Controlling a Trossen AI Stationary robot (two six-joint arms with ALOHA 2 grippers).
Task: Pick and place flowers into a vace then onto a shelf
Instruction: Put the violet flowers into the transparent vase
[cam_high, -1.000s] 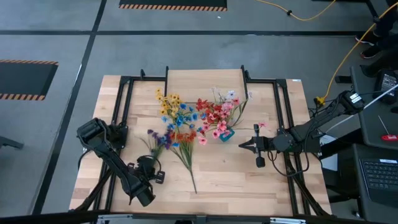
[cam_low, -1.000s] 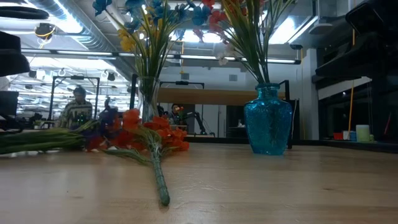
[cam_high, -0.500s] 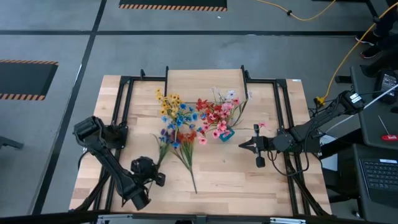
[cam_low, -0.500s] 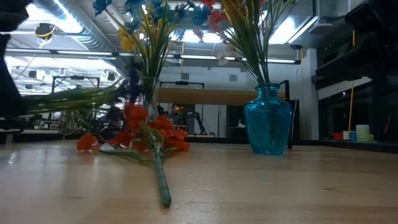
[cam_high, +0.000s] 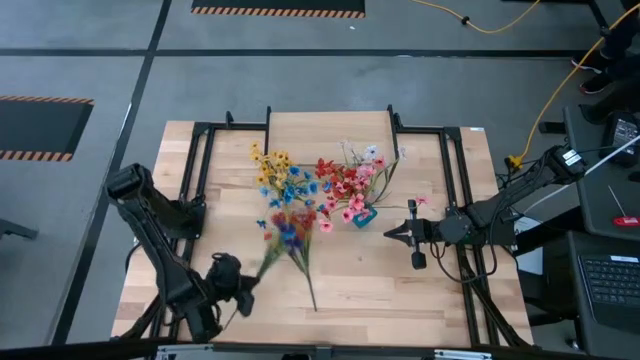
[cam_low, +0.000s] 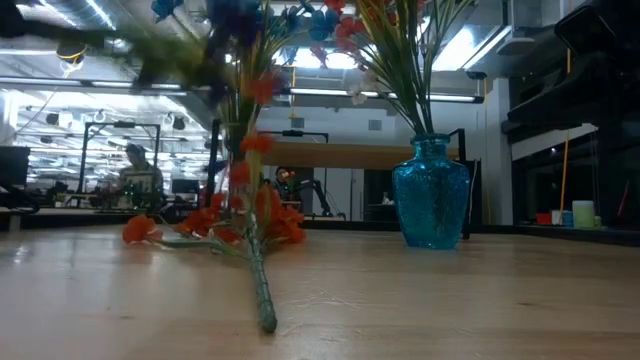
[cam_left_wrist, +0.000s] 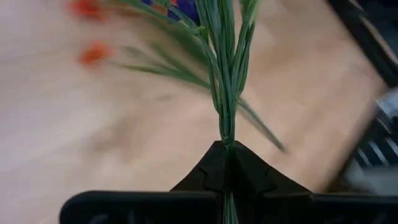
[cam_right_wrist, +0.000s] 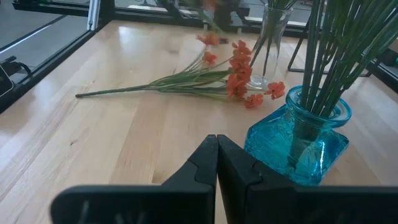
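now the left gripper (cam_left_wrist: 227, 163) pinches the thin green stems of a purple flower spray (cam_high: 283, 228), lifted clear for the clear glass vase (cam_right_wrist: 268, 45); the right gripper (cam_right_wrist: 216, 163), pressed together, waits near the blue glass vase (cam_right_wrist: 305, 144).

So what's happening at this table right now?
The left gripper is shut on the stems of a purple flower spray, holding it off the table. An orange spray lies flat on the wood. The blue vase and a clear vase already hold flowers. The right gripper is shut and empty beside the blue vase.
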